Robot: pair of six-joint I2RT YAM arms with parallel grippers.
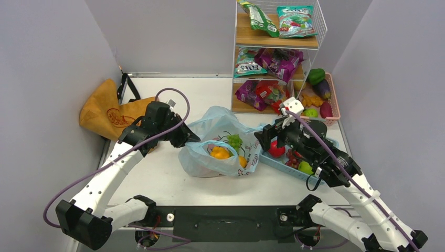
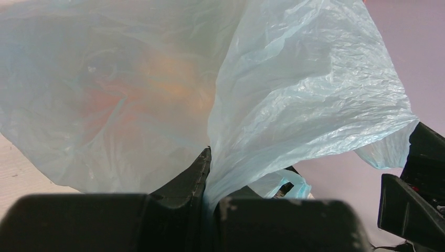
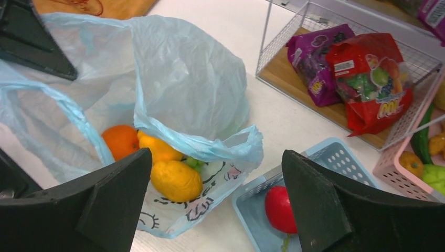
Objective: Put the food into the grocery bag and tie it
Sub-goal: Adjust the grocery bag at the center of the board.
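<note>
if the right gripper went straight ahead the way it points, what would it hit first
Most likely the grocery bag, whose near rim lies centred ahead of the open right gripper; depth is unclear.

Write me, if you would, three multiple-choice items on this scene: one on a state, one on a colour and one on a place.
1. The left gripper is: A open; B shut on the grocery bag; C shut on nothing.
2. The grocery bag is: A tan; B pink; C light blue.
3. The red fruit lies: A in the blue basket; B in the grocery bag; C in the left gripper.
Answers: 1 B, bag plastic is pinched between its closed fingers; 2 C, the plastic is pale blue in all views; 3 A, the right wrist view shows it inside the basket's perforated walls.
</note>
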